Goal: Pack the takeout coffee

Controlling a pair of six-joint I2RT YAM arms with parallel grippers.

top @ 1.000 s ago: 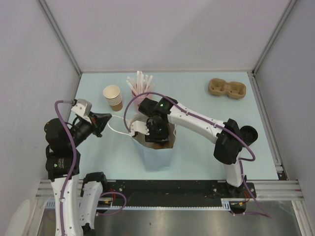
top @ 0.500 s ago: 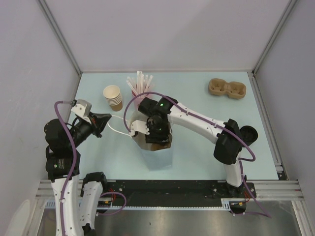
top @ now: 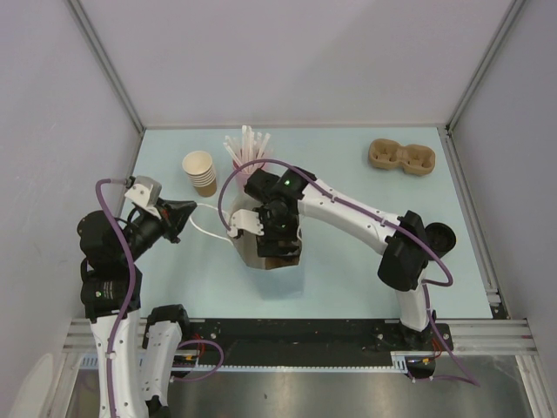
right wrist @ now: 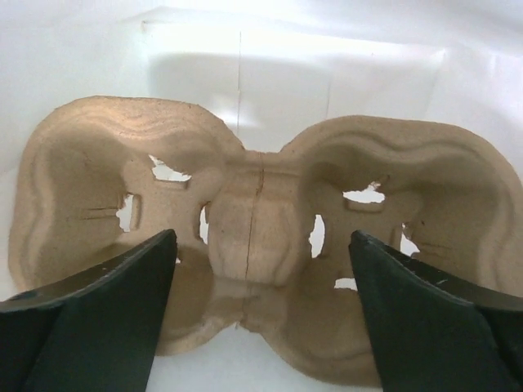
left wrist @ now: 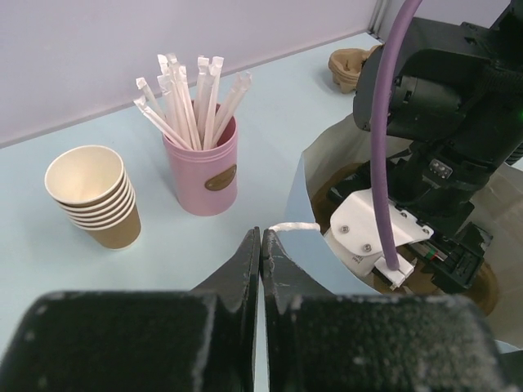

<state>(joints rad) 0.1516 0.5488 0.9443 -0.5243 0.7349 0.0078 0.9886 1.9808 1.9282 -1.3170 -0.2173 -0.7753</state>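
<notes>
One paper bag [top: 249, 250] stands open at the centre of the pale blue surface [top: 348, 261]. The right hand [right wrist: 261, 241] is down inside it, fingers spread wide and empty, above one pulp cup carrier [right wrist: 253, 216]. A second carrier [top: 400, 157] lies at the upper right. At the left, the left hand [left wrist: 261, 238] is pinched closed on the bag's white handle [left wrist: 291, 228]. Behind the bag stand one stack of tan cups [top: 200, 171] and one pink cup of straws [top: 246, 158]. The takeout coffee stands at the right edge, partly behind the right arm; the right arm covers the bag's mouth.
</notes>
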